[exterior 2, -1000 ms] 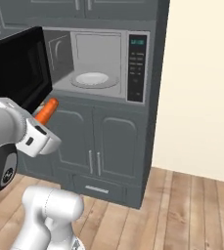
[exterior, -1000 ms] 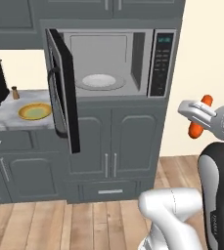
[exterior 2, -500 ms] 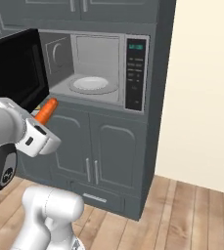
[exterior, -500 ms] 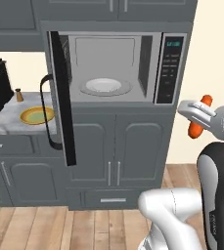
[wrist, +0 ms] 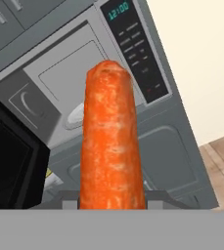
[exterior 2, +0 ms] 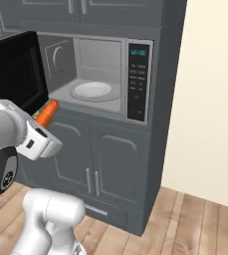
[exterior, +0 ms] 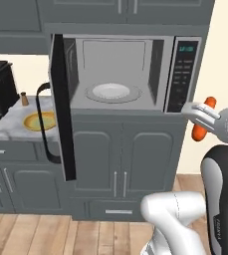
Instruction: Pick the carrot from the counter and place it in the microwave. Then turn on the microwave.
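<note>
Tool (exterior: 203, 118) clenched on the carrot (exterior: 203, 119), carried in the air at 3 o'clock in the left base view, below the keypad (exterior: 182, 74) and short of the microwave (exterior: 120, 69). Door (exterior: 60, 99) open; white plate on the glass turntable (exterior: 113, 92). Judgement: raise the carrot above the cavity sill, steer toward 9 o'clock clear of the keypad post, release low over the turntable.

one carrot (wrist: 111, 141), one microwave (exterior: 123, 72), one plate (exterior: 40, 121)
</note>
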